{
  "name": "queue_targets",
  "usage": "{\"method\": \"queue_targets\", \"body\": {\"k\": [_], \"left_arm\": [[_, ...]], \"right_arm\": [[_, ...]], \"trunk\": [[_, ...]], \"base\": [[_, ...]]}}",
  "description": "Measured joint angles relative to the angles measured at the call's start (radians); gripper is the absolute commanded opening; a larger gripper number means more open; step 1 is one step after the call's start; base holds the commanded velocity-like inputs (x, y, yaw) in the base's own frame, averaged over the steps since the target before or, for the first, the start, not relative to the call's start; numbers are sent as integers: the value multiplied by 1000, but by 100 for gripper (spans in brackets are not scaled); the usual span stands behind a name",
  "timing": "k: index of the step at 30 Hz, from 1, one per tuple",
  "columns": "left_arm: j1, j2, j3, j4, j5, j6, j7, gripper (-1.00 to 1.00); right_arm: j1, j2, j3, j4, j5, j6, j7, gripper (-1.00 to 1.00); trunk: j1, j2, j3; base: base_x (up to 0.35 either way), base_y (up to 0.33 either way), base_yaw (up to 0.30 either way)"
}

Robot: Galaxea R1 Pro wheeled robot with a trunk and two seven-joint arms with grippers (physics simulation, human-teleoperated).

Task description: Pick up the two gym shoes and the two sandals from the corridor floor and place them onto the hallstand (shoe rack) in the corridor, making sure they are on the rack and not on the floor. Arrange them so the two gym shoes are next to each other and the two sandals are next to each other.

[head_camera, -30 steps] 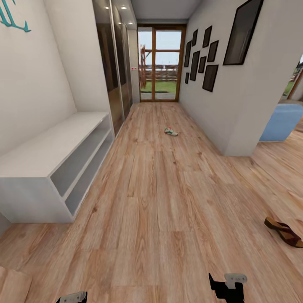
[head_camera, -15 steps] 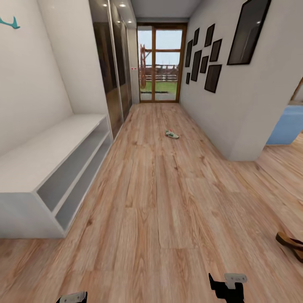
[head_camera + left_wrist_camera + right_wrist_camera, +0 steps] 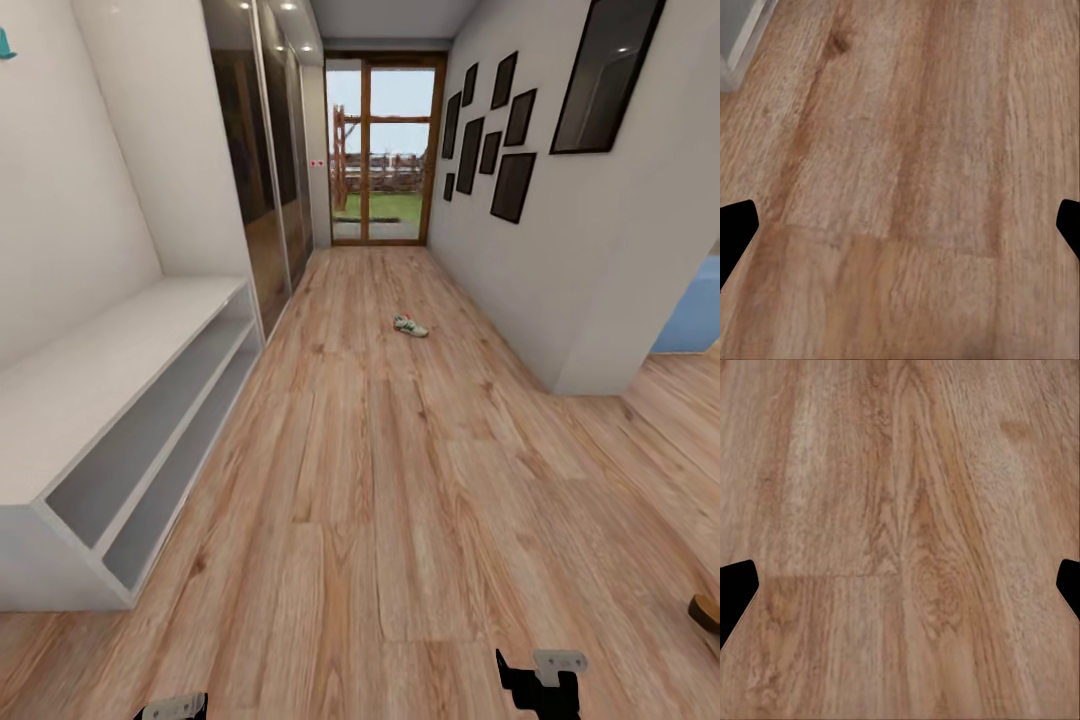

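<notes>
Both the left gripper [image 3: 900, 225] and the right gripper [image 3: 900, 585] are held wide open and empty above the wood floor [image 3: 400, 480], while a cream sneaker [image 3: 409, 326] with a green stripe is seen lying far ahead of them.

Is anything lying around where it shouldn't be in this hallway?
Yes. One gym shoe lies alone in the middle of the corridor floor, far down toward the glass door. A brown sandal pokes in at the right edge. The white shoe rack holds no shoes.
</notes>
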Motion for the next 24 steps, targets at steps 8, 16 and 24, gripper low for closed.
{"method": "queue_targets", "body": {"k": [8,16,24], "left_arm": [[0,0,0,0,0,0,0,100],[0,-1,-1,0,0,0,0,100],[0,-1,0,0,0,0,0,100]], "right_arm": [[0,0,0,0,0,0,0,100],[0,0,0,0,0,0,0,100],[0,0,0,-1,0,0,0,100]], "trunk": [[0,0,0],[0,0,0],[0,0,0]], "base": [[338,0,0],[338,0,0],[338,0,0]]}}
